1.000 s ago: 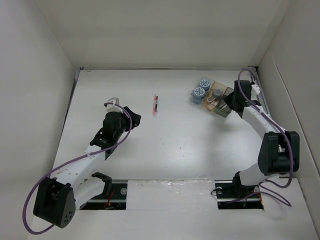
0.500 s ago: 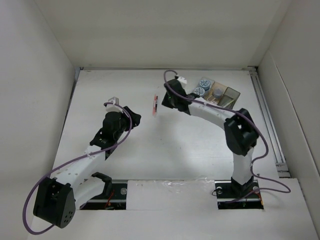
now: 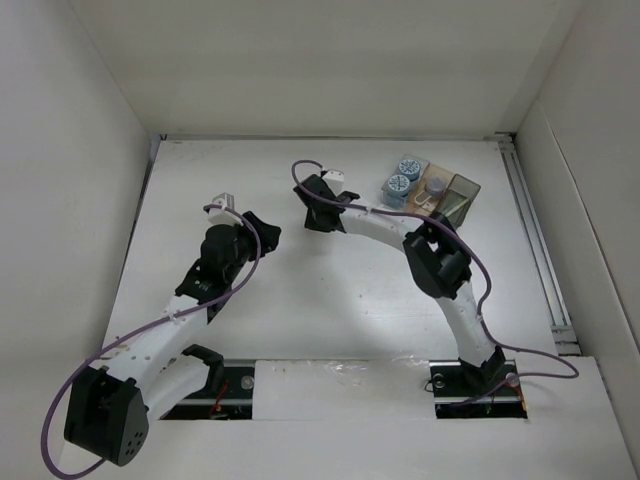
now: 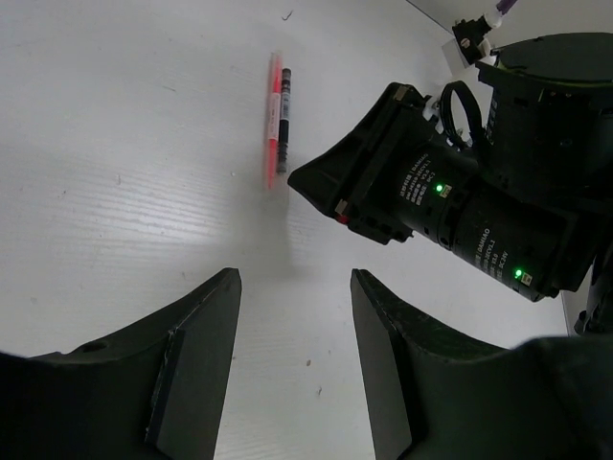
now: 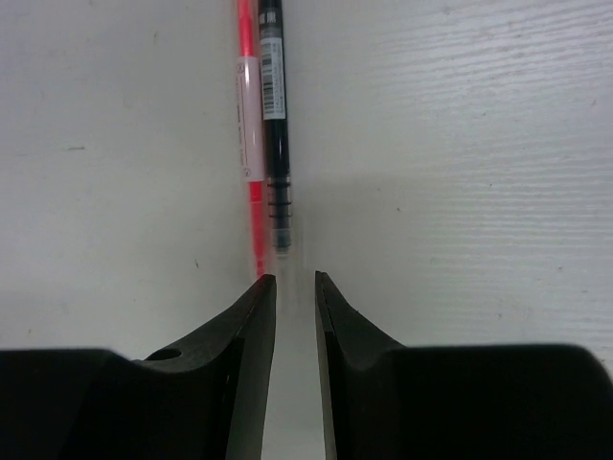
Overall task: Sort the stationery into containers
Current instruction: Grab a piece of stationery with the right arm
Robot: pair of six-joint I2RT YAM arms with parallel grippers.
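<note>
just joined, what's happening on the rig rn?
Stationery sorting. The right end effector sits low at the tips of a red pen and a black pen lying side by side mid-table, jaws narrowly apart, nothing gripped yet. The left end effector hovers nearby, empty. Two discs already sit in the tray at the far right.

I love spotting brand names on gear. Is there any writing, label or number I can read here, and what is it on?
Nothing reads clearly.
Black pen: white label with barcode-like print, too blurred to read.
Red pen: pale label with fine print, too small to read.
Right arm's housing: white lettering, too small to read.
</note>
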